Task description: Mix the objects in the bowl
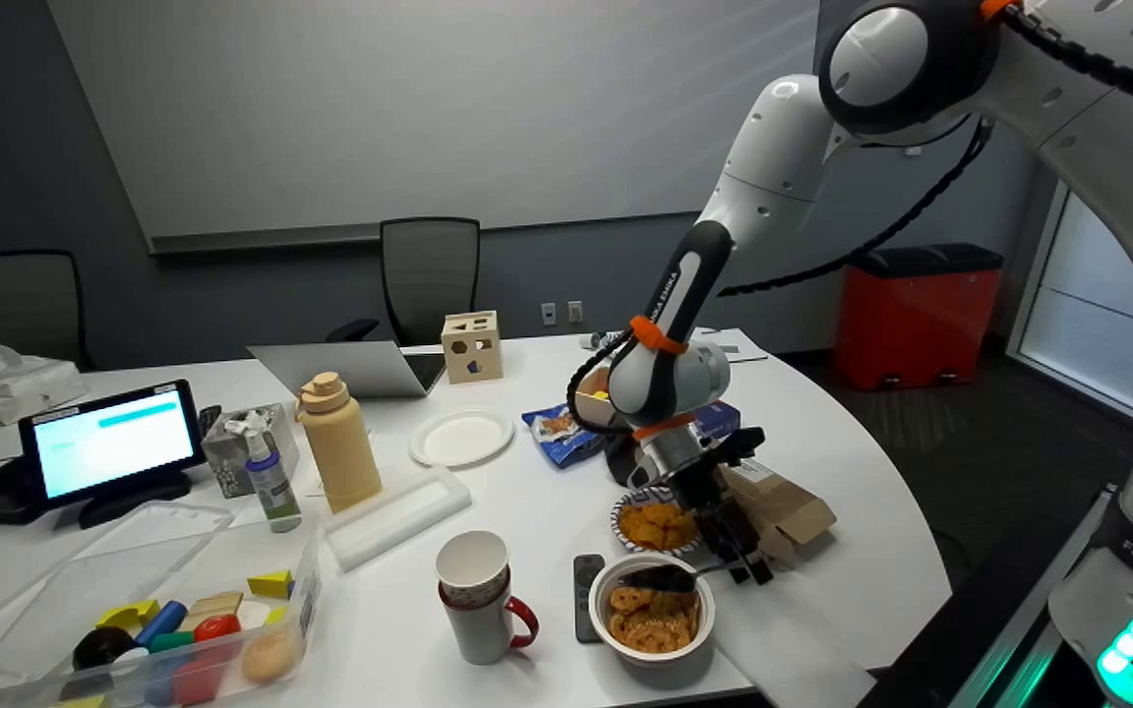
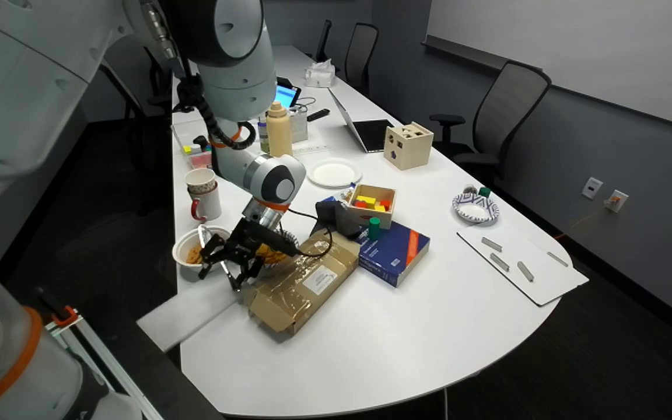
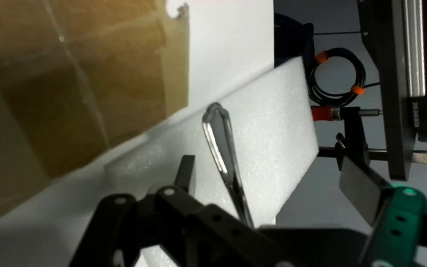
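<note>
A black two-fingered gripper (image 3: 272, 180) hung with its fingers (image 3: 186, 172) spread wide near a round white bowl (image 1: 598, 616)

In the wrist view the slim handle of a silver metal spoon (image 3: 221, 144) showed between the fingers, with a gap on either side. In an exterior view the spoon's head lay over a heap of small orange-tan to brown bits (image 1: 653, 631) inside the bowl, and its handle crossed the rim toward the gripper. Below the fingers a flat white foam sheet (image 3: 269, 122) jutted past the edge of the white table (image 2: 429, 350). Close by were a smaller bowl with a dark-patterned rim (image 1: 617, 519), filled with brighter orange pieces (image 1: 655, 526), and a long brown cardboard box (image 2: 292, 294). A slim black remote control (image 1: 583, 596) lay just beside the white bowl
</note>
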Controlling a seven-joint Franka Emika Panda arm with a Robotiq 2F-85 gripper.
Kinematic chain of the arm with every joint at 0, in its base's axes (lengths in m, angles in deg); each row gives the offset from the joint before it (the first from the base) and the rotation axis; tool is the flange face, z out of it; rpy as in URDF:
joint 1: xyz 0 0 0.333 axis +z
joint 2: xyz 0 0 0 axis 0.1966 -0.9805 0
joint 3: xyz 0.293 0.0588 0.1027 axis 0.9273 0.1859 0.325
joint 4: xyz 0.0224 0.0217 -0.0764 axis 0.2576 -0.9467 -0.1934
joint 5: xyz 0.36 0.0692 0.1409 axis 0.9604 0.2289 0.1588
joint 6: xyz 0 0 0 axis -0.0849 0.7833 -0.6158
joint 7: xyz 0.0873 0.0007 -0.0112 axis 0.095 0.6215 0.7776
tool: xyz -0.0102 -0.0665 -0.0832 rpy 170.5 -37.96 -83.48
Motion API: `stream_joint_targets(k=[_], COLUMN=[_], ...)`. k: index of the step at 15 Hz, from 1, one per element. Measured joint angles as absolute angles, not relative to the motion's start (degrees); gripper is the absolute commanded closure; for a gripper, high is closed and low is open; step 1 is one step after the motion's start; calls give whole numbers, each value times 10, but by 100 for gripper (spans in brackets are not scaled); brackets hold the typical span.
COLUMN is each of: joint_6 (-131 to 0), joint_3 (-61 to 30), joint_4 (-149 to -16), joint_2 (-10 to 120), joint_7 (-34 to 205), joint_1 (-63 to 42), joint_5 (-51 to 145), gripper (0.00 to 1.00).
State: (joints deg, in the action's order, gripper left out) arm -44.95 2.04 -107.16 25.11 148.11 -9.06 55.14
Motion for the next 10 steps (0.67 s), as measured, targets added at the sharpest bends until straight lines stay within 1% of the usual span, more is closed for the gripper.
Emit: stream_joint_targets(k=[5,6,7,8,9,10], joint_6=[-442,-440,-438,-434,-430,-427], joint_3=[20,20,20,20,20,20], joint_4=[-1066,-1066,-1065,-1062,-1060,-1058], joint_2=[247,247,246,244,242,240], joint_7=[1479,1479,1479,1479,1479,1479], joint_1=[-91,-91,-91,-91,-91,-91], joint_5=[551,551,551,551,551,551], gripper=[0,2,7,26,30,38])
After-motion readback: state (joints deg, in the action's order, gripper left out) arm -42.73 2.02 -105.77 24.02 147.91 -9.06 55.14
